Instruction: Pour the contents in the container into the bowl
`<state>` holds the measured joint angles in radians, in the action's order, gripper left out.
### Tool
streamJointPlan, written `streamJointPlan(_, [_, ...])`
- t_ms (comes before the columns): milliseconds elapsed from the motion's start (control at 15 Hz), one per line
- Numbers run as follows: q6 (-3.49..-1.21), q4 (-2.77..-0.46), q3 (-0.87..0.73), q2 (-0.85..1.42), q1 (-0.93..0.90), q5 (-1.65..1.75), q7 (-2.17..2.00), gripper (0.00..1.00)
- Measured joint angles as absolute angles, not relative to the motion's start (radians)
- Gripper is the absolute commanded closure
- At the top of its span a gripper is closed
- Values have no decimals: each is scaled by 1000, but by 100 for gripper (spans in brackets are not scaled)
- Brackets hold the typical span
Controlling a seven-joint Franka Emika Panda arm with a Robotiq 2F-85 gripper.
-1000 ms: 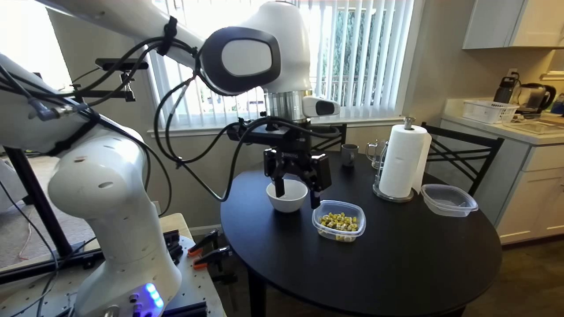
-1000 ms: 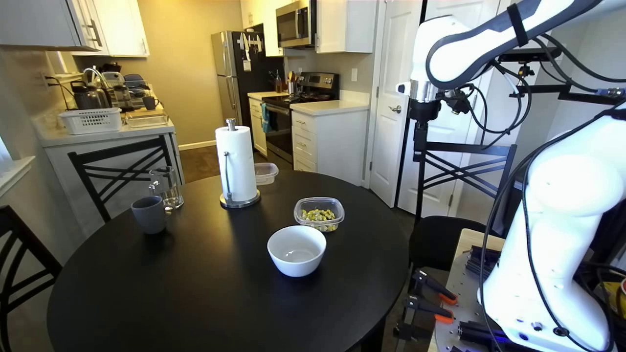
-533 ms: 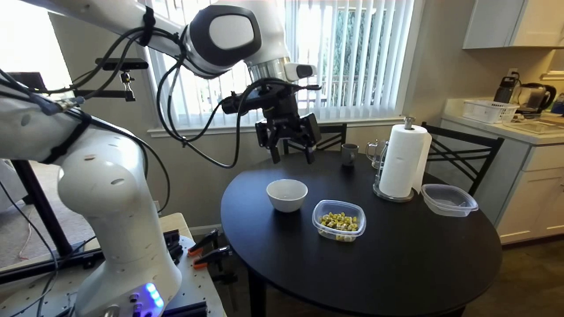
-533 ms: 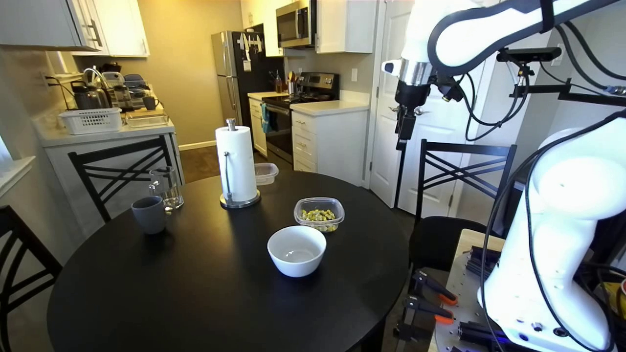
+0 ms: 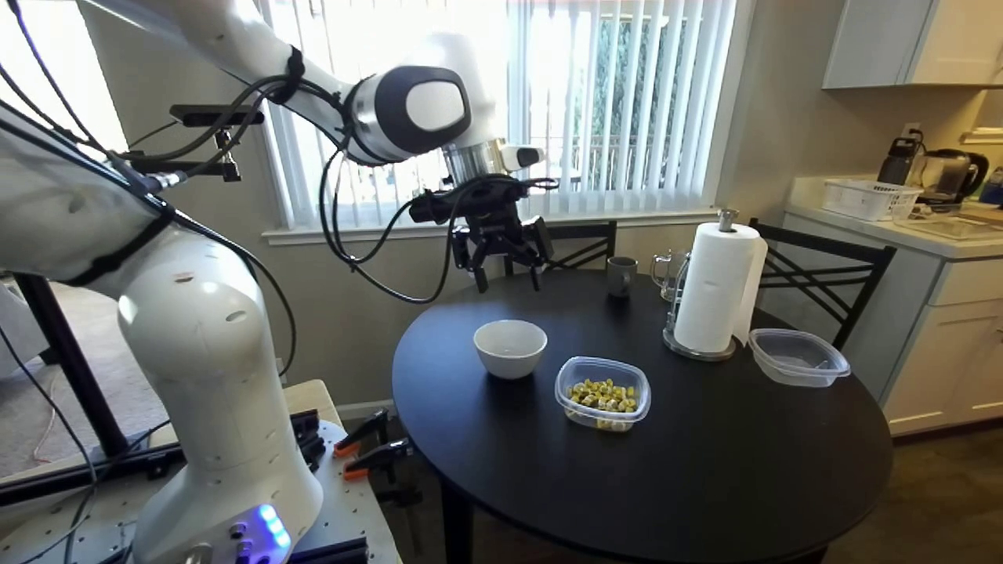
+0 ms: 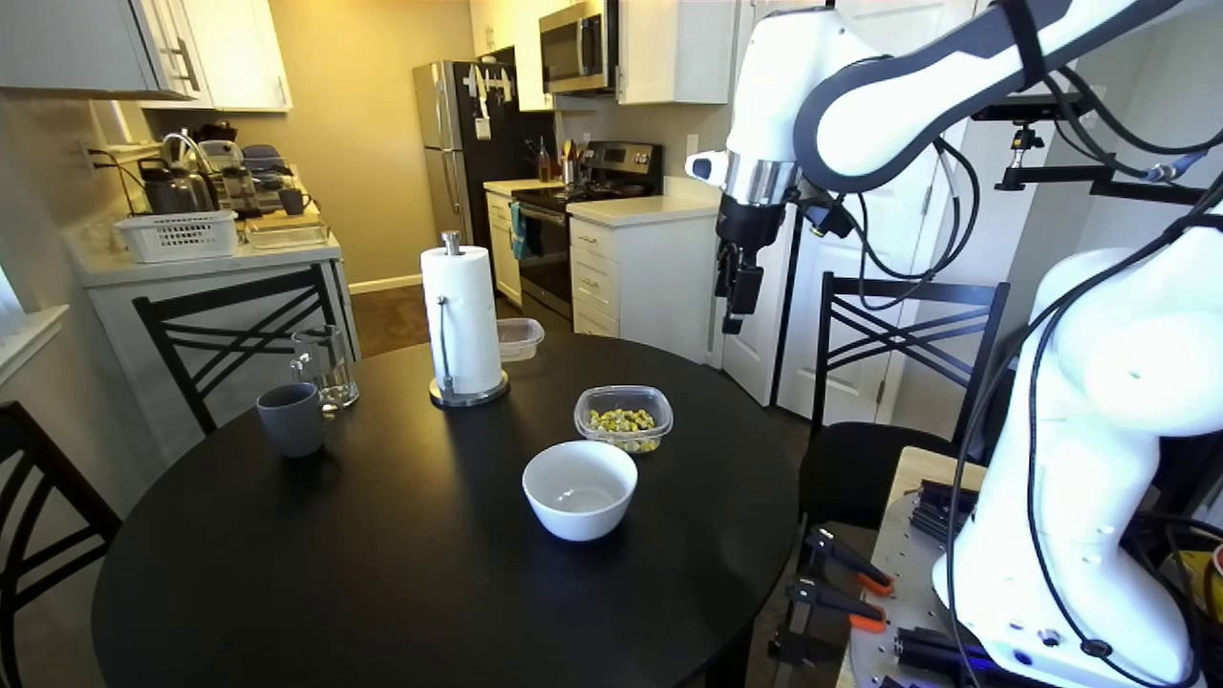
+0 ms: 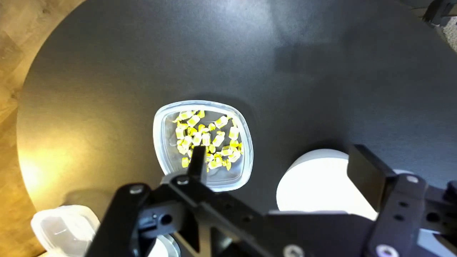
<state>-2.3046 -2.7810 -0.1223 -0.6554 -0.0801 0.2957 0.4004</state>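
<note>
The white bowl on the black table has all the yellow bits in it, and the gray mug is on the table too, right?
Not quite: the yellow bits are in the clear tub beside the white bowl; an exterior view shows none in the bowl. You're right that the bowl and gray mug are on the black table.

All three views share the table [image 5: 721, 454] (wrist view from above).

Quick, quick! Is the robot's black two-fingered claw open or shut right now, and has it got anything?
Black two-fingered claw: open, holding nothing, and not touching the small clear plastic tub of yellow bits.
</note>
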Motion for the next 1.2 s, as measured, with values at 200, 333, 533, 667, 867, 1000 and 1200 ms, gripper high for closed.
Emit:
streamJointPlan(200, [-2353,-2780,-132,-586,-77,296,400,0])
streamJointPlan(333, [-2355,-2779,-132,-580,-77,296,400,0])
streamJointPlan(533, [-2355,-2777,-132,-581,-77,296,400,0])
streamJointPlan(667, [-2359,-2777,-131,-580,-77,296,400,0])
streamJointPlan(867, [-2433,-2753,-124,-538,-89,295,404,0])
streamJointPlan(1000, [-2502,-2725,-120,-453,-113,291,408,0])
streamJointPlan(1200, [-2591,-2678,-106,-269,-123,289,408,0])
